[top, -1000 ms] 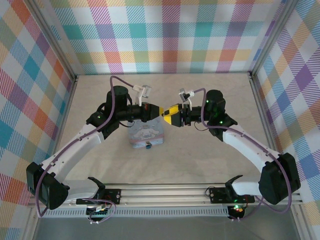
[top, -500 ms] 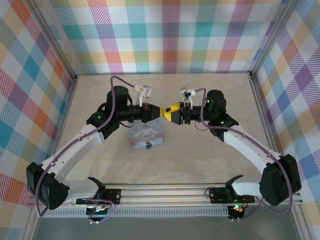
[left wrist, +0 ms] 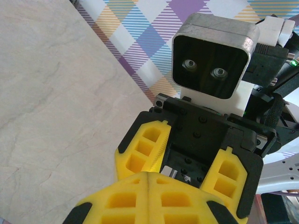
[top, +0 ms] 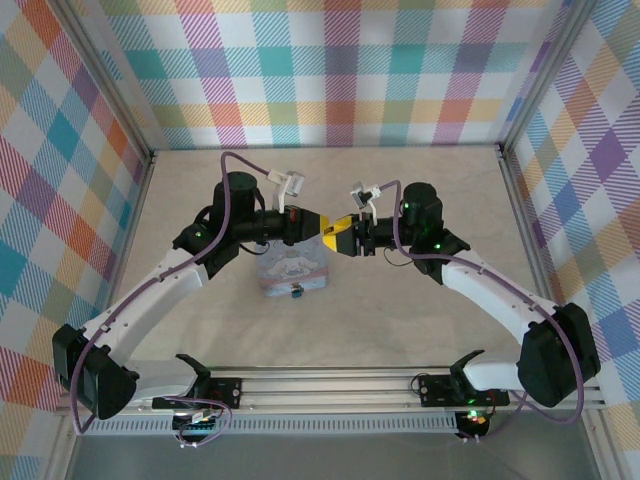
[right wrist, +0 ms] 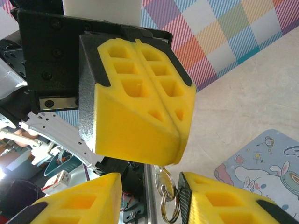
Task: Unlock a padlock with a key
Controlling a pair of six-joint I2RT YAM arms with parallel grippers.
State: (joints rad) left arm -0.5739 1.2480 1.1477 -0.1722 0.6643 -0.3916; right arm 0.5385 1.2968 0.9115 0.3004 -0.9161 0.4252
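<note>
My left gripper [top: 318, 224] hovers above the tin, shut on the key [right wrist: 163, 179]. The key's yellowish bow and its ring [right wrist: 170, 205] hang out of the closed yellow fingertips [right wrist: 140, 116]. My right gripper [top: 344, 236] faces it tip to tip, open, with one finger [right wrist: 79, 203] to the left of the key and the other [right wrist: 224, 198] close against the ring. In the left wrist view my own shut gripper [left wrist: 147, 174] points into the right gripper's spread fingers [left wrist: 142, 149]. The tiny dark-blue padlock [top: 296, 292] hangs at the tin's near edge.
The pale blue cartoon tin [top: 292, 266] lies on the beige table just below both grippers. Checked walls stand close on the left, right and back. A metal rail [top: 330, 385] with the arm bases runs along the near edge.
My right gripper has stayed close to the left gripper's tip, and its jaws have narrowed around the hanging key. The left arm has stayed still.
</note>
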